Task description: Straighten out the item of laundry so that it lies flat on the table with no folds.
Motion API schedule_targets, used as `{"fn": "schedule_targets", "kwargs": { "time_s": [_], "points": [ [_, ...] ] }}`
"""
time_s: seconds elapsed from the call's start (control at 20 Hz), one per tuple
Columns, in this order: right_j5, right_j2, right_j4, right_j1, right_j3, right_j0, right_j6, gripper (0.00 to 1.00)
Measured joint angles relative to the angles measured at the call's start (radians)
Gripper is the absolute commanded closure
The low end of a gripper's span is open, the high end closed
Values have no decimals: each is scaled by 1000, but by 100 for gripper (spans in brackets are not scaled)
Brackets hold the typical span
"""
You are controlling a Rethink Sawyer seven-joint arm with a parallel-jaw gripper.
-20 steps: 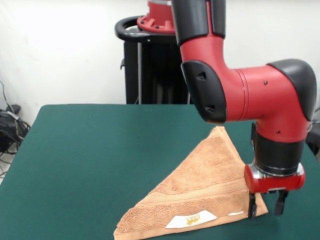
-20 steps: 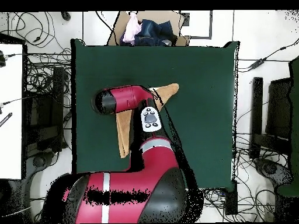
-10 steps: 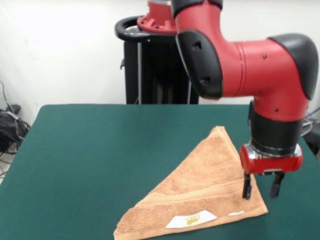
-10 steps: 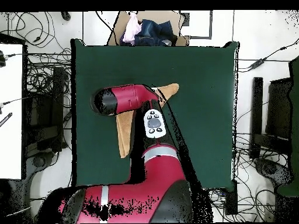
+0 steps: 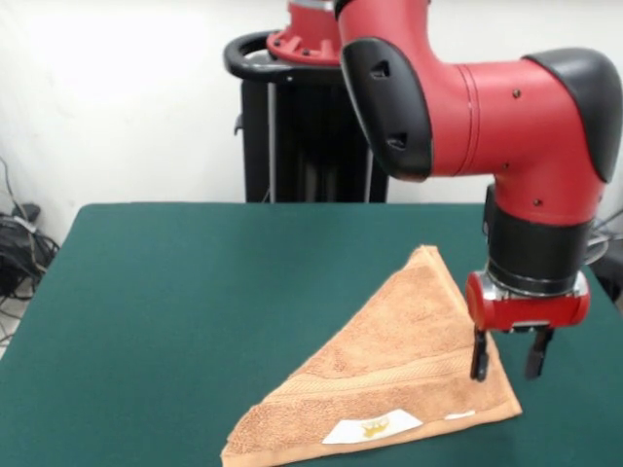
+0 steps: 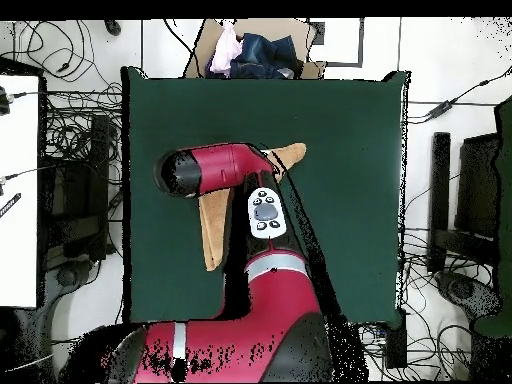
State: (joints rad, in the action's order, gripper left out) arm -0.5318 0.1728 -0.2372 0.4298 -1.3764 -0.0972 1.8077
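The peach-orange towel point(image 5: 389, 375) lies folded into a triangle on the dark green table point(image 5: 195, 311), its white label point(image 5: 372, 426) showing near the front edge. My gripper point(image 5: 506, 358) hangs open just above the towel's right edge, holding nothing. From overhead the red arm covers most of the towel point(image 6: 212, 230); only one strip and a corner point(image 6: 288, 155) show, and the gripper is hidden under the arm.
A cardboard box with clothes point(image 6: 255, 52) sits beyond the table's far edge in the overhead view. Cables lie on the floor around the table. Green table surface stretches left of the towel in the front view.
The gripper has risen off the towel's right corner and shifted slightly toward the back. The towel has not moved.
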Motion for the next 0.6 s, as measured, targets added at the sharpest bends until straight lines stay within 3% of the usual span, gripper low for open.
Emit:
{"fn": "schedule_targets", "kwargs": {
  "time_s": [0.6],
  "points": [
    [50, 0, 0, -69, -44, -38, 0, 0]
  ]
}}
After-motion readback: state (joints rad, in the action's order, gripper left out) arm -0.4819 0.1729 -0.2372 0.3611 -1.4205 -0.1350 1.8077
